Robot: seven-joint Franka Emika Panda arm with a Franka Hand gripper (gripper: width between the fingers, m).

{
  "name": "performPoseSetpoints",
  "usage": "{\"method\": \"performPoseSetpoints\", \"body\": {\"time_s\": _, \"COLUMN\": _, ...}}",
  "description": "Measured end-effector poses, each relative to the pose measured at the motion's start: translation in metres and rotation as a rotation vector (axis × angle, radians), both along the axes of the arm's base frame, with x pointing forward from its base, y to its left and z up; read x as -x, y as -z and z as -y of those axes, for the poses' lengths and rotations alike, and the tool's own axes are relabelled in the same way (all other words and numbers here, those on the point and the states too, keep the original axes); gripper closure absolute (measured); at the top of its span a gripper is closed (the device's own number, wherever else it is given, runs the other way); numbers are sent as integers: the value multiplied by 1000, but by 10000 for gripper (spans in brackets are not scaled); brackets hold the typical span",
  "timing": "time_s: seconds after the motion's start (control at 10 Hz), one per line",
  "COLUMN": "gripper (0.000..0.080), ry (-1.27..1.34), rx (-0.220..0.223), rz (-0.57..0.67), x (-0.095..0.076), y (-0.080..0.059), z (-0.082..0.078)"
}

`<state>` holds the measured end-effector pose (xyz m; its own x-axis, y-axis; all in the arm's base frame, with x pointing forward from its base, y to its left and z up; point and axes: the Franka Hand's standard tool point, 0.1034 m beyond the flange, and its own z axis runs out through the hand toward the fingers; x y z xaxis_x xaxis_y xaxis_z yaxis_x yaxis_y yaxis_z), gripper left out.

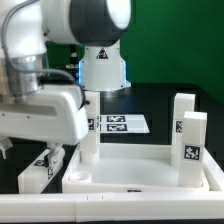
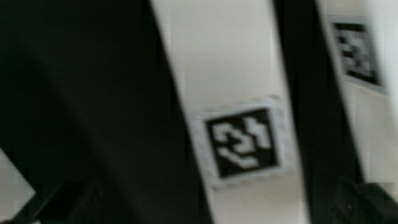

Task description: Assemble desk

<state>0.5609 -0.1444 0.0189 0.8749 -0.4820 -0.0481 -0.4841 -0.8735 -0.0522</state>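
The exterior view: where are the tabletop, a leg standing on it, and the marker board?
tabletop (image 1: 135, 168), exterior view, bare top face.
leg (image 1: 191, 148), exterior view, tagged face.
marker board (image 1: 122, 124), exterior view, printed tags.

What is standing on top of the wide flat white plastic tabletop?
On the wide flat white plastic tabletop, three white square-section legs stand upright: one near the arm and two tagged ones at the exterior view's right. The robot body hides the nearer left corner.

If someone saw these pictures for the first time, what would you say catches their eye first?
The bulky white robot arm fills the exterior view's left. Below it the white tabletop carries upright legs on its right side, each bearing a black-and-white tag. In the wrist view, one tagged white leg stands very close to the camera, against black.
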Motion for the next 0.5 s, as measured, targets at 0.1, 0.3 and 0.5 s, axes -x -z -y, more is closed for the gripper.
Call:
{"method": "performPoseSetpoints", "body": {"time_s": 0.1, "gripper": 151, "ry": 9, "rx": -1, "rz": -10, "x": 2, "y": 4, "z": -4}}
{"method": "performPoseSetpoints", "body": {"time_s": 0.3, "gripper": 151, "ry": 13, "rx": 1, "rz": -10, "x": 4, "y": 7, "z": -6}}
{"method": "performPoseSetpoints", "body": {"time_s": 0.5, "gripper": 284, "ry": 13, "rx": 1, "rz": -10, "x": 4, "y": 7, "z": -6}}
